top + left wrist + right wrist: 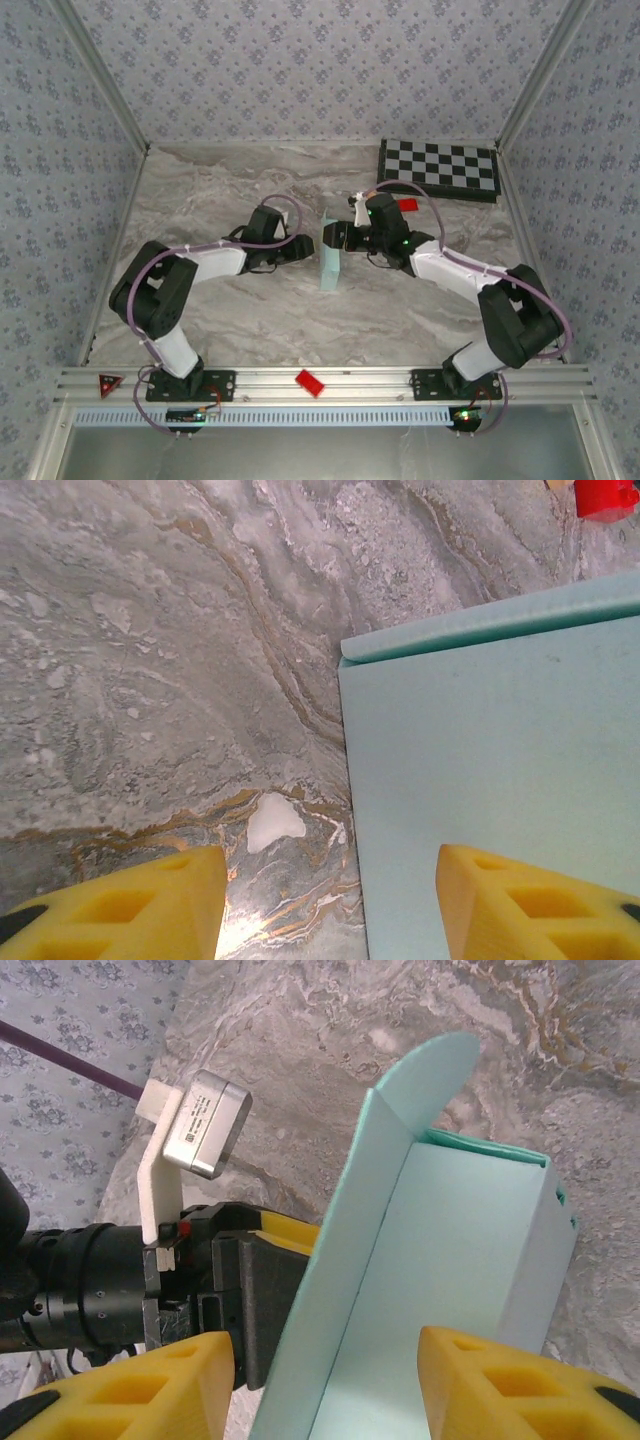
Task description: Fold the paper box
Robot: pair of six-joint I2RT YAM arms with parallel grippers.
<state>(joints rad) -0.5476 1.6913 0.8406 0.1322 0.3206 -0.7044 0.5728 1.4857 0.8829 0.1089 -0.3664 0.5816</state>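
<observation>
The paper box [329, 262] is pale mint card and stands partly folded at the table's middle, between both arms. My left gripper [305, 245] is at its left side and my right gripper [333, 237] at its right, above it. In the left wrist view the left gripper [330, 880] is open; the box's flat panel [480, 780] has its edge between the yellow fingers, and the right finger lies over it. In the right wrist view the right gripper [325, 1360] is open, straddling an upright flap of the box [450, 1250] without pinching it.
A black-and-white checkered board [438, 168] lies at the back right. A small red block [407, 205] sits just beyond the right arm, also seen as a red block [605, 498]. A red tag [309, 382] lies on the front rail. Patterned walls close in three sides.
</observation>
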